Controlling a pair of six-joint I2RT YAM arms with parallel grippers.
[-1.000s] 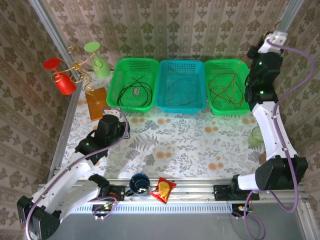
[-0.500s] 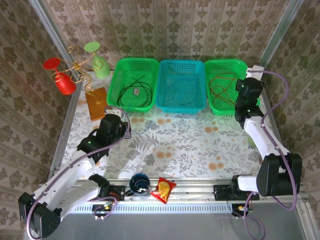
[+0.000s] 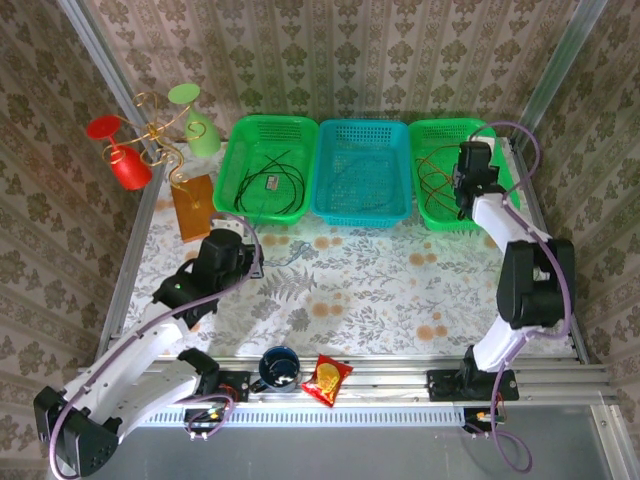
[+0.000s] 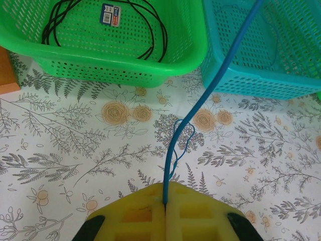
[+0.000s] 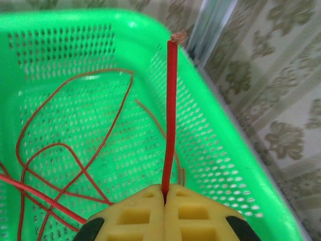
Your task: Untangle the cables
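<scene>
– where is the left gripper (image 4: 165,203)?
– low over the flowered table (image 4: 60,150), just in front of the baskets, jaws pressed together on a blue cable (image 4: 193,116). the cable rises from the pads and slants up over the teal basket (image 4: 261,85), with a small loop beside it near the pads.
– and the right gripper (image 5: 165,193)?
– over the right green basket (image 5: 220,150), jaws closed too, pinching a red cable (image 5: 169,115) whose frayed end sticks straight up. more red cable lies in loose loops on that basket's floor.
– the black one?
– a black cable (image 4: 50,27) lies coiled in the left green basket (image 4: 125,75), beside a small label (image 4: 110,13), touched by neither gripper.
</scene>
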